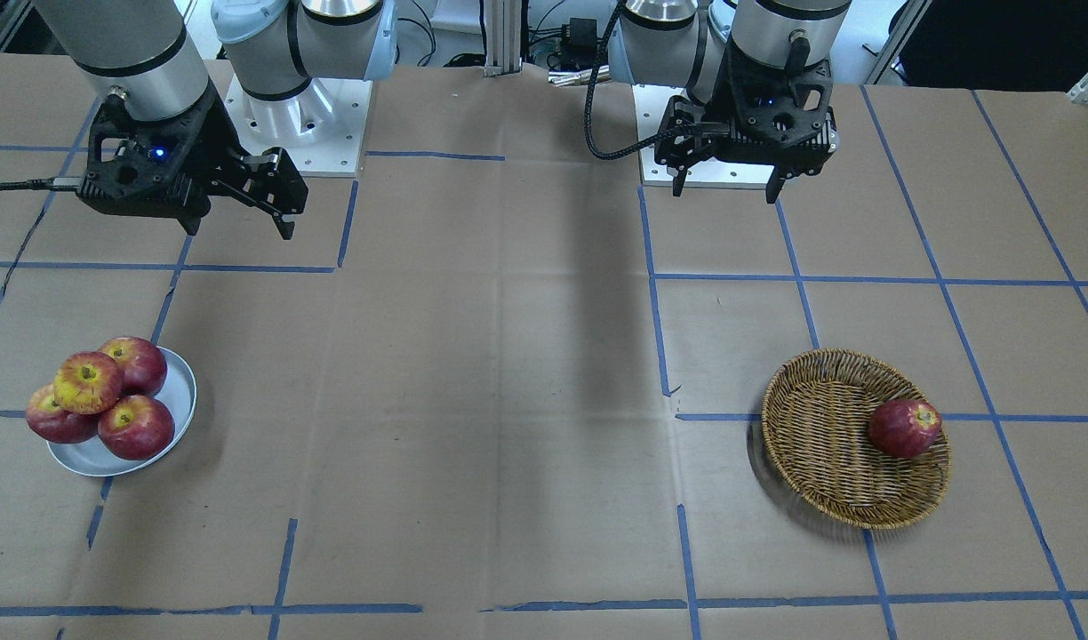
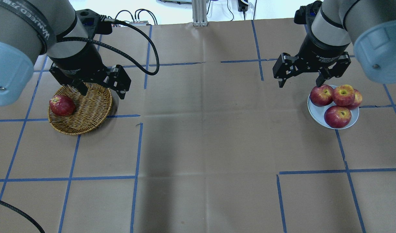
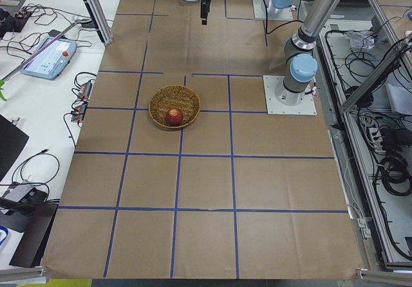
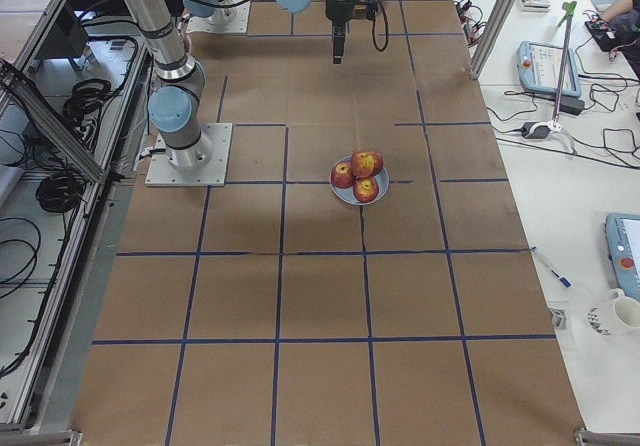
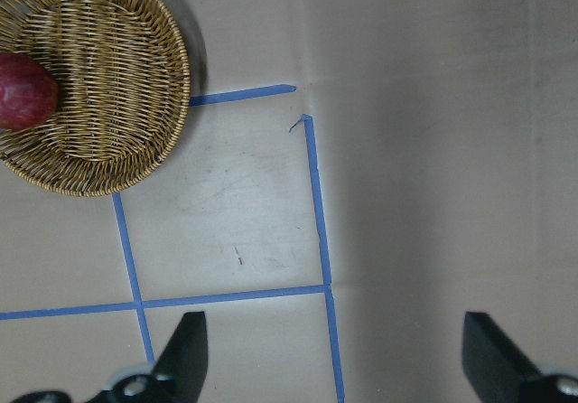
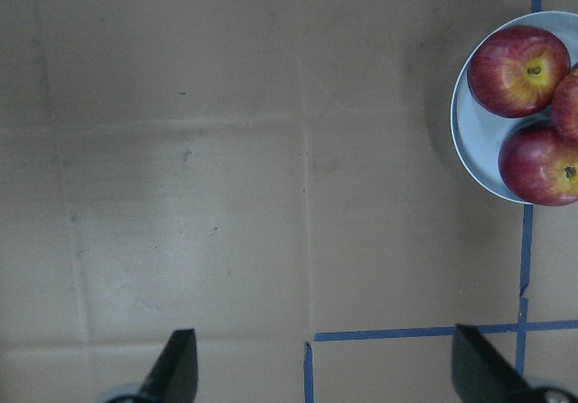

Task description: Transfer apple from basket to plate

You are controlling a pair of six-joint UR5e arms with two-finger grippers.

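The paler yellow, red-streaked apple (image 1: 88, 382) rests on top of three dark red apples on the small grey-white plate (image 1: 185, 391); it also shows in the overhead view (image 2: 343, 94) on the plate (image 2: 317, 114). The wicker basket (image 1: 824, 444) (image 2: 89, 110) holds one dark red apple (image 1: 904, 428) (image 2: 62, 105). My left gripper (image 2: 102, 92) (image 1: 724, 191) hangs open and empty above the table to the right of the basket. My right gripper (image 2: 300, 84) (image 1: 237, 227) is open and empty, raised just left of the plate.
The brown paper table carries a grid of blue tape lines. The left wrist view shows the basket (image 5: 108, 87) at upper left. The right wrist view shows the plate rim (image 6: 462, 141) with dark red apples at the right edge. Both arm bases stand at the table's robot side.
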